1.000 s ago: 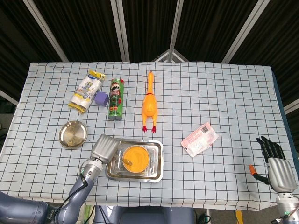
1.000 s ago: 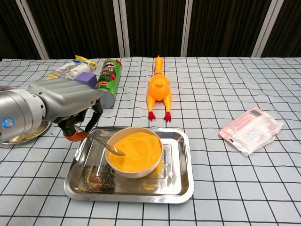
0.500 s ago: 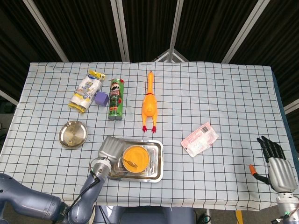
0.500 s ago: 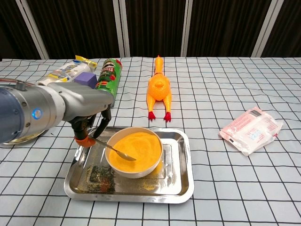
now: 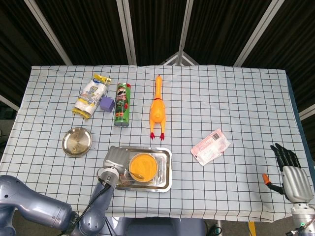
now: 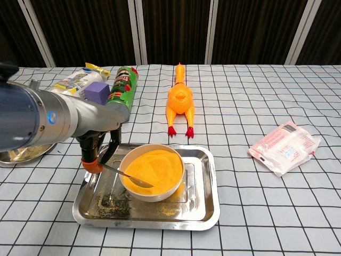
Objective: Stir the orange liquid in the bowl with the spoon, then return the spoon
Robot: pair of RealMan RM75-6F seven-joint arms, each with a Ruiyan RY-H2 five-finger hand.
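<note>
left hand (image 6: 98,143) holds the spoon (image 6: 128,176) by its handle, fingers pinched low beside the near-left rim of the bowl (image 6: 152,170); spoon tip sits in the orange liquid (image 6: 157,162) at the bowl's near-left side. over the last second the hand slid toward the tray's (image 6: 202,210) left edge and the spoon tip swept across the surface, in toward the middle then back toward the near-left, so I read this as mid-stir, return of the spoon not yet started. bowl sits on the tray, tray floor carries dark residue at front left. right hand (image 5: 290,174) hangs off the table's right edge, fingers spread, holding nothing, unchanged. further back, untouched: white packet (image 6: 285,146), small metal dish (image 5: 76,141), rubber chicken (image 6: 179,101), chips can (image 6: 120,90), purple block (image 6: 97,92), snack bag (image 5: 91,96)
</note>
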